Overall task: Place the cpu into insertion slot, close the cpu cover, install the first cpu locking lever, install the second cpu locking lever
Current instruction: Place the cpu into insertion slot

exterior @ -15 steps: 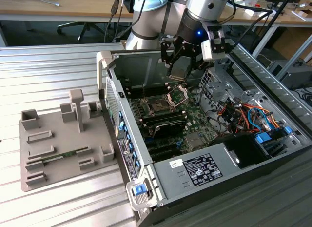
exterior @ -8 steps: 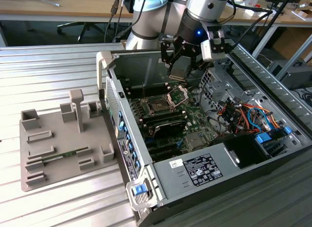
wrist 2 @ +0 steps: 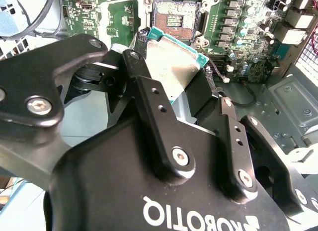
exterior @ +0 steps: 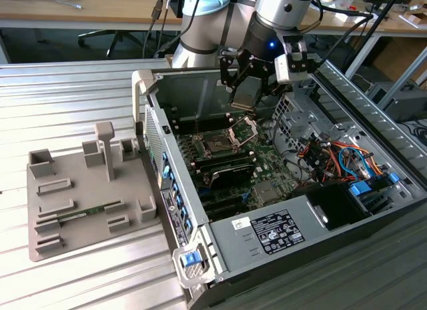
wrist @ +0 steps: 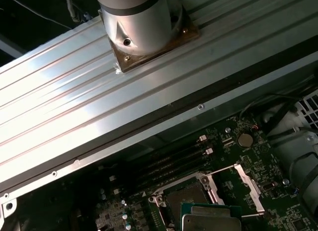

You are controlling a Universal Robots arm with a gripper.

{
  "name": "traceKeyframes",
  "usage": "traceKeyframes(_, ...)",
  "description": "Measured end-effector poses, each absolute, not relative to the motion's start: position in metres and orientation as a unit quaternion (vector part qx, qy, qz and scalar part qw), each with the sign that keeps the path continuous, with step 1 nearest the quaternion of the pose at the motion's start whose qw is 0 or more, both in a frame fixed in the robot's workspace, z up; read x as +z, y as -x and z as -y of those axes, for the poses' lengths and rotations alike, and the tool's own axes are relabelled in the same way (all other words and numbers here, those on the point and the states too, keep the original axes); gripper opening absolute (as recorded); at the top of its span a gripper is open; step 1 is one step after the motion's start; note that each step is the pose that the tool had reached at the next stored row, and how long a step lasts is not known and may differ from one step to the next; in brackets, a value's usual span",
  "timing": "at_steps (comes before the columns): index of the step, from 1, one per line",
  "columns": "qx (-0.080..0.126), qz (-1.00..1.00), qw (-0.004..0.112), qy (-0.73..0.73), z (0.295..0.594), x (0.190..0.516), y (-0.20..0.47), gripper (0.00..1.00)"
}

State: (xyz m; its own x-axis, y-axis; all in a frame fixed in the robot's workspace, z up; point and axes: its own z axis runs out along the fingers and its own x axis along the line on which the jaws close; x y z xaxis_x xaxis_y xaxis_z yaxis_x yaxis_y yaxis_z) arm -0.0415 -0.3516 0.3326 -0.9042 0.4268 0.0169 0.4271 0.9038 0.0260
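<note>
A grey tray [exterior: 67, 197] sits on the worktop [exterior: 67, 103] at the exterior view's left; rightward, inside the open case [exterior: 193, 90], the insertion slot [exterior: 216, 146] lies bare — cpu cover [exterior: 244, 129] raised — with the claw [exterior: 247, 101] above, clamped on the cpu [wrist 2: 171, 67].

Ribbed metal table [exterior: 73, 97], silvery, running under everything. Open computer case [exterior: 163, 157] lying flat on it, side panel off. Grey moulded fixture tray [exterior: 83, 240] resting on the ribs just beside the case, toward the exterior view's left. Arm's mounting base [wrist: 144, 42] bolted to the ribs beyond the case's far wall, seen in the first wrist view
</note>
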Motion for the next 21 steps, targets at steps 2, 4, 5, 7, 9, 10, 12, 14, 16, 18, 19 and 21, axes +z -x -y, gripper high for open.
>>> traceKeyframes(2,-0.015,0.975,0.005,0.22,0.3516,0.3326,0.0415,0.54)
traceKeyframes(4,-0.015,0.975,0.005,0.222,0.3516,0.3326,0.0415,0.54)
traceKeyframes(5,-0.015,0.975,0.005,0.223,0.3516,0.3326,0.0415,0.54)
traceKeyframes(7,-0.015,0.974,0.005,0.224,0.3516,0.3326,0.0415,0.54)
traceKeyframes(9,-0.015,0.974,0.005,0.226,0.3516,0.3326,0.0415,0.54)
traceKeyframes(10,-0.015,0.974,0.005,0.226,0.3516,0.3326,0.0415,0.54)
traceKeyframes(12,-0.015,0.974,0.005,0.228,0.3516,0.3326,0.0415,0.54)
traceKeyframes(14,-0.015,0.973,0.005,0.229,0.3516,0.3326,0.0415,0.54)
traceKeyframes(16,-0.015,0.973,0.005,0.23,0.3516,0.3326,0.0415,0.54)
traceKeyframes(18,-0.015,0.973,0.005,0.232,0.3516,0.3326,0.0415,0.54)
traceKeyframes(19,-0.015,0.973,0.005,0.232,0.3516,0.3326,0.0415,0.54)
traceKeyframes(21,-0.015,0.972,0.005,0.233,0.3516,0.3326,0.0415,0.54)
